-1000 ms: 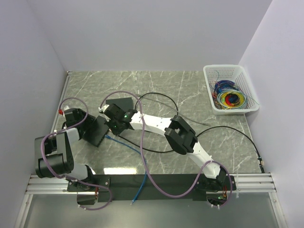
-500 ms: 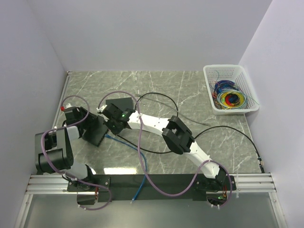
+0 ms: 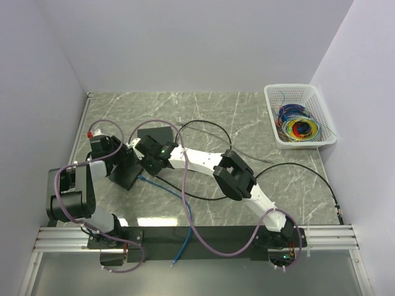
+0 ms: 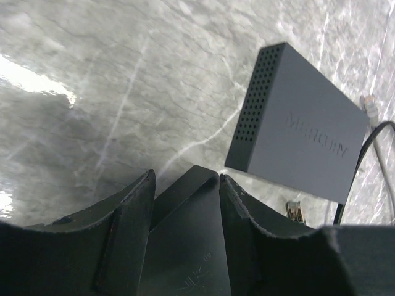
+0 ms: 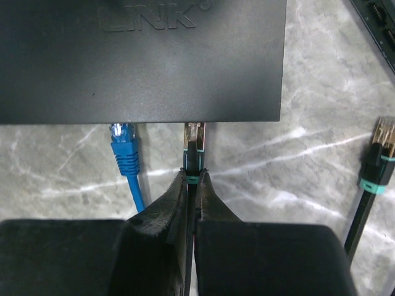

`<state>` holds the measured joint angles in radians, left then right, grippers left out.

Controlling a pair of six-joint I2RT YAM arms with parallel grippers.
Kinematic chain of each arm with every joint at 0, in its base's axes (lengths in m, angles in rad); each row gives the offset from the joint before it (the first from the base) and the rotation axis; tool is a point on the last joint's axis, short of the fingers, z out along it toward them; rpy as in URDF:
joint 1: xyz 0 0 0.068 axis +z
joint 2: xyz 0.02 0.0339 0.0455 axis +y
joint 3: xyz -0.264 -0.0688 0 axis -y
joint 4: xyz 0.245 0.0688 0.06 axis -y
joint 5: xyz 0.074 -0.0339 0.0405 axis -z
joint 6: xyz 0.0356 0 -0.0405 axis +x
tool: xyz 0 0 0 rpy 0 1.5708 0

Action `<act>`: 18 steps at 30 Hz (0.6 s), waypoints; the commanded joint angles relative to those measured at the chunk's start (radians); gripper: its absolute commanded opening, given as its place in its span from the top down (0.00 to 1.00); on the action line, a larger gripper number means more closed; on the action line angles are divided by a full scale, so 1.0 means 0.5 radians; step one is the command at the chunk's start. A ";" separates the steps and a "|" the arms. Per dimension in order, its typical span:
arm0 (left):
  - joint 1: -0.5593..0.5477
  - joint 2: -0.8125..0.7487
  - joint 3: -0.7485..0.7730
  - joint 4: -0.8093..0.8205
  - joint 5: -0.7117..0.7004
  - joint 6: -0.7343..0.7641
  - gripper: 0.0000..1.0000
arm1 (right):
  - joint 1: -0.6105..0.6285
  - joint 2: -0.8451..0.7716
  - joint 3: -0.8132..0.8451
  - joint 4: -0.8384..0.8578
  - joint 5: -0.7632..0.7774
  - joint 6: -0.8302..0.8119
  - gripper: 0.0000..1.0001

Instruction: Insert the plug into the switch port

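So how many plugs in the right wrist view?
3: a blue plug at the switch's edge, a black plug in the right fingers beside it, a second black plug lying far right. Others may sit outside this view.

a marbled grey table (image 3: 247,111) fills the floor of a white-walled booth. at its far right corner sits a white lattice basket (image 3: 270,110), holding coils of thin wire (image 3: 299,127) in yellow, red, blue and green. a grey box (image 4: 296,135) with a perforated side and a faint raised brand name lies flat on the stone. a blue cable (image 3: 179,196) runs from mid-table over the near edge and ends in a blue connector (image 5: 122,143). a spare black lead with a teal band (image 5: 376,161) lies loose on the stone. a thin black cable (image 3: 207,121) loops across the middle. a dark strip (image 3: 210,237) and a metal rail (image 3: 327,233) line the near edge.
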<state>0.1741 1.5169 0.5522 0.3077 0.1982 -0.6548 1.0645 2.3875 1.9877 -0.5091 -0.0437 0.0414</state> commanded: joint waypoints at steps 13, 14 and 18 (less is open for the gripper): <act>-0.149 0.052 0.025 -0.103 0.232 -0.006 0.50 | -0.030 -0.219 -0.091 0.315 -0.048 -0.037 1.00; -0.155 0.062 0.025 -0.097 0.248 -0.019 0.50 | -0.040 -0.219 -0.100 0.322 -0.051 -0.034 1.00; -0.210 0.077 0.015 -0.091 0.291 -0.059 0.50 | -0.067 -0.247 -0.171 0.392 -0.051 -0.012 1.00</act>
<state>0.1188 1.5364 0.5632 0.3210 0.2180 -0.6476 1.0508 2.3379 1.9091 -0.4789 -0.0696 0.0292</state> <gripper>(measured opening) 0.502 0.045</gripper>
